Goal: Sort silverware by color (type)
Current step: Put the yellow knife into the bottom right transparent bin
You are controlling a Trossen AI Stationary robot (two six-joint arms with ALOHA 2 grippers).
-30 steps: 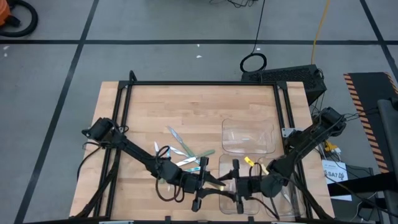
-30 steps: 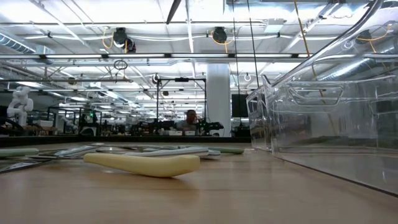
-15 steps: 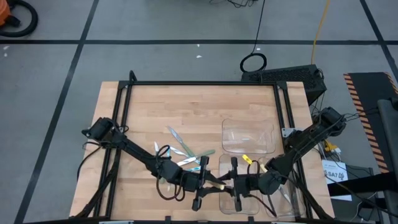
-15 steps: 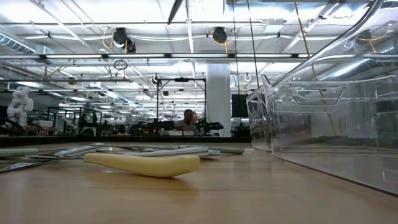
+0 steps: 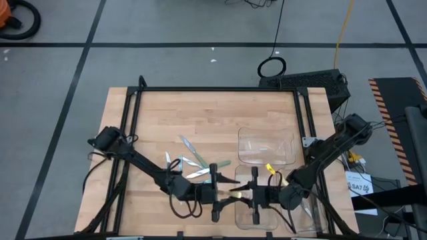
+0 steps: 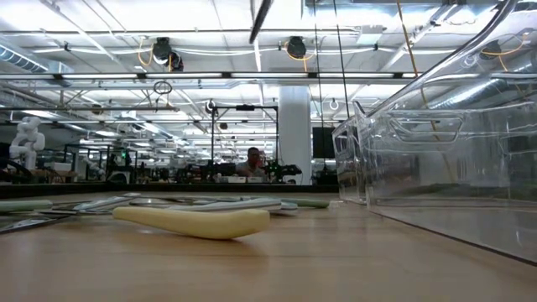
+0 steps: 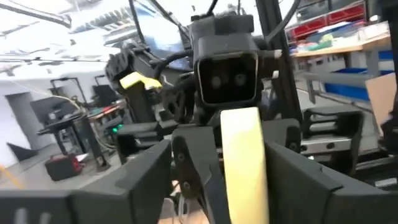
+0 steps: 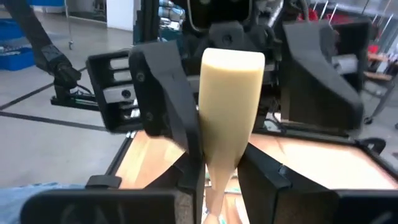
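"Starting wide: what's on the pale wooden table [image 5: 200, 113]?"

"Three clear plastic trays [image 5: 267, 148] on its right half, one behind and two side by side in front. A loose scatter of slim pastel-handled silverware [image 5: 193, 163] lies left of them. Both dark arms reach in to meet at the front edge, nose to nose."

"And the claws themselves?"

"The left gripper [image 5: 225, 193] stands spread. Seen from the right wrist, one of its fingers sits well clear of the handle, the other right up against its side. The right gripper [image 5: 244, 194] is pinched on the yellow-handled utensil [image 8: 230, 106], gripping it where the handle narrows."

"So the piece is off the table?"

"Yes, raised in the air between the two claws, at the left edge of the front left tray. Its long axis runs side to side along the table front. The broad handle end points into the left claw's open gap and the narrow part sits in the right claw."

"Which arm should carry it on?"

"The right one, I'd say. It has the only grip, and it is the arm nearer the trays. The left would do best to back straight out along the handle's line, since a sideways swing could knock the broad end."

"Anything else yellow about?"

"From table height, one more yellow handle [image 6: 193, 221] lies flat on the wood ahead of the scatter, not yet sorted."
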